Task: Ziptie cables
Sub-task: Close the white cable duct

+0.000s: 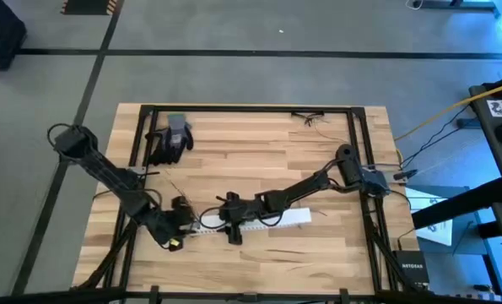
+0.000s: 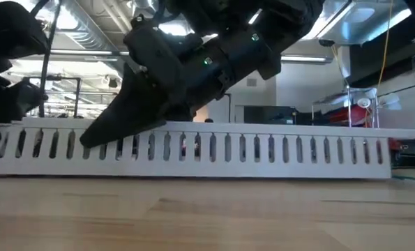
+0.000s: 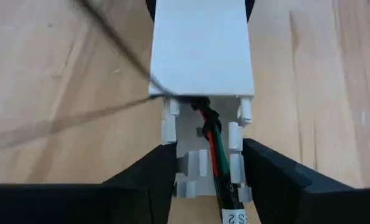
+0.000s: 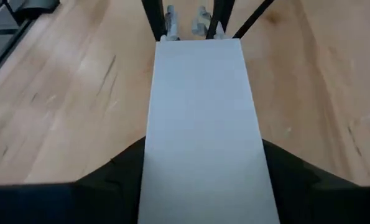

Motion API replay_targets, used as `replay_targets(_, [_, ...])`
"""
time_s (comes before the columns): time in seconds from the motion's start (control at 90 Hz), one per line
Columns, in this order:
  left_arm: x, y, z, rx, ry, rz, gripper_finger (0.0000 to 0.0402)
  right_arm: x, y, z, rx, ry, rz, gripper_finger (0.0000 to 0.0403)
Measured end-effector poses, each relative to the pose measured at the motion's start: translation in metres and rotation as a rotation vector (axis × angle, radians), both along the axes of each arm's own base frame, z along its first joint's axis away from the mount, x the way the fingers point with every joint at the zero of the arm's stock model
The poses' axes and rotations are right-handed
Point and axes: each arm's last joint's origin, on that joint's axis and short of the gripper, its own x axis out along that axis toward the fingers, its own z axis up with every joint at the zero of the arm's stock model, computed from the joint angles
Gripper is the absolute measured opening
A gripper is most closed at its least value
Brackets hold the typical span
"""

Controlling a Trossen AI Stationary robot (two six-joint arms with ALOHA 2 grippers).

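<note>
A long white slotted duct [image 1: 272, 219] lies flat on the wooden table, and a plain white lid [image 4: 203, 118] covers most of it. At its open left end, red, green and black wires [image 3: 212, 146] run inside the channel. Thin dark cables [image 3: 79, 118] lie loose on the wood beside that end, and one strand [image 3: 119, 43] runs under the lid's edge. My left gripper [image 3: 204, 186] straddles the open end. My right gripper [image 4: 203, 186] is closed over the lidded duct a little farther right [image 1: 232, 226]. My left gripper has the duct's open left end between its two fingers, one finger [image 3: 157, 177] against each slotted side wall [image 3: 170, 127]. The fingers lie low along the duct, coming from the table's left. The duct rests on the table. My right gripper clamps the lidded duct across its width, one dark finger [image 4: 119, 171] at each long edge of the lid [image 4: 153, 155]. It comes slanting down from the right, fingers along the duct [image 2: 263, 150]. The duct stays on the table.
A grey and black glove [image 1: 173, 135] lies at the far left of the table. A small tangle of thin wires [image 1: 311, 116] sits near the far edge. The black frame rails [image 1: 356, 160] border the table. Bare wood lies in front of the duct.
</note>
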Motion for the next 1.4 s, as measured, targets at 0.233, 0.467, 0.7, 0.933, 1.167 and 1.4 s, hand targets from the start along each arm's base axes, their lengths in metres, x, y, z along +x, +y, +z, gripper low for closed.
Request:
replay_targets(0.233, [0.008,0.002,-0.001,-0.021,-0.027,0.022,0.0175,0.002,0.0,-0.001,0.006,-0.025,-0.007,0.0227])
replay_targets(0.467, [0.012,0.006,0.0,-0.019,-0.04,0.025,0.0181,0.003,0.0,0.0,-0.003,-0.028,-0.022,0.0227])
replay_targets(0.7, [0.014,0.006,0.001,-0.011,-0.057,0.044,0.0226,0.002,-0.001,-0.001,-0.022,-0.001,-0.037,0.0227])
replay_targets(0.933, [0.009,0.007,0.014,-0.032,0.017,0.027,0.0271,0.003,-0.003,0.0,-0.041,-0.001,-0.03,0.0227])
replay_targets(1.167, [-0.006,0.005,0.038,-0.009,0.114,0.053,0.0261,0.002,-0.006,-0.002,-0.051,0.013,-0.019,0.0227])
replay_targets(1.4, [-0.01,0.007,0.039,0.048,0.111,0.083,0.0247,0.003,-0.009,-0.002,-0.038,0.02,-0.022,0.0227])
